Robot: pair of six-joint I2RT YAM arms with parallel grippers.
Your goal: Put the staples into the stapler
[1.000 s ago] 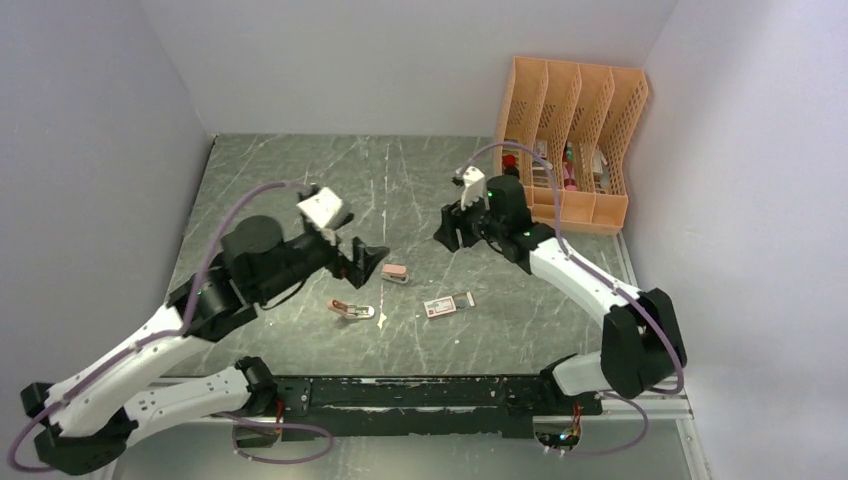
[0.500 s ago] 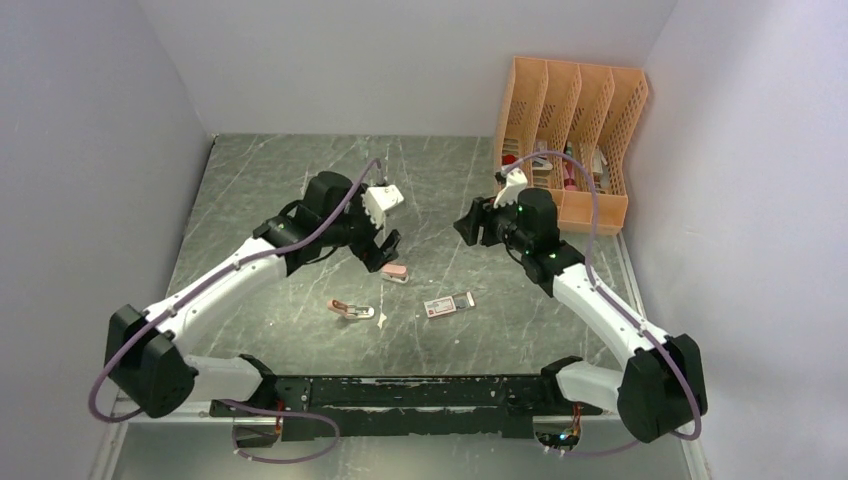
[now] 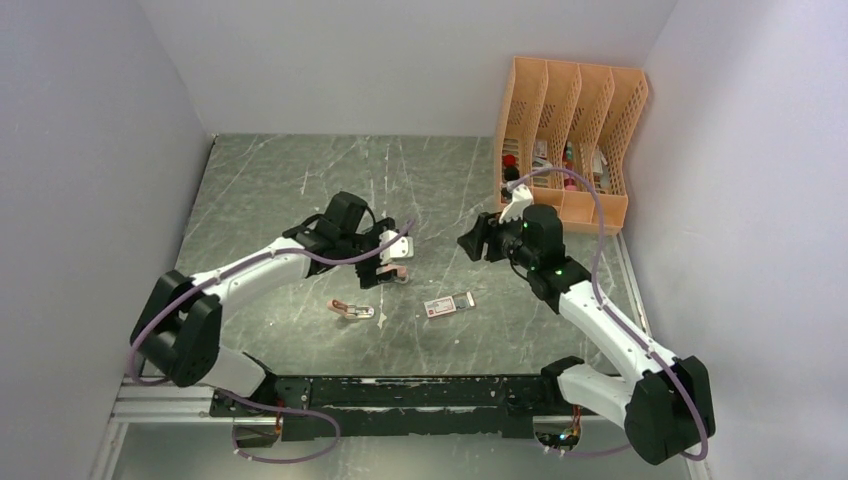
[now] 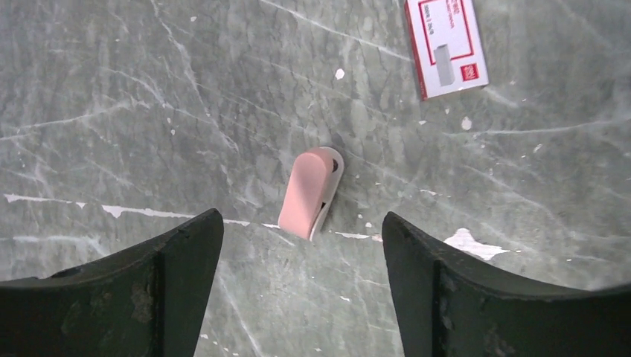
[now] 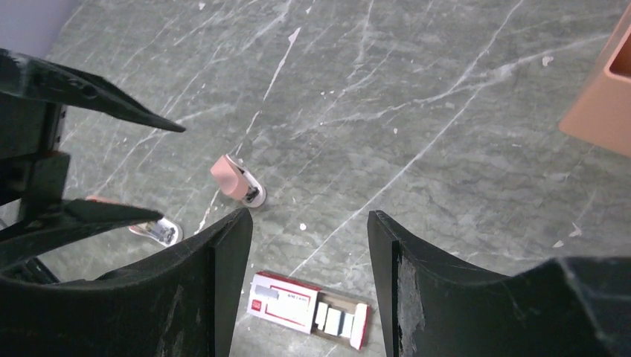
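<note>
A closed pink stapler (image 3: 395,272) (image 4: 311,193) (image 5: 236,180) lies on the grey marble table. My left gripper (image 3: 384,262) (image 4: 300,219) hovers just over it, open, the stapler's near end between the fingertips and untouched. A second stapler (image 3: 352,309) (image 5: 152,227), swung open, lies nearer the arms. The staples box (image 3: 447,304) (image 4: 446,46) (image 5: 309,309), red and white, has its tray slid out with silvery staple strips showing. My right gripper (image 3: 476,240) (image 5: 309,216) hangs open and empty above the table, behind the box.
An orange slotted file organizer (image 3: 570,110) stands at the back right corner with small items in its slots. Its edge (image 5: 606,104) shows at the right of the right wrist view. Grey walls close in the table on three sides.
My left arm has swung right and come down over the closed pink stapler. The right gripper has drifted a little to the right. Staplers and box have not moved.
</note>
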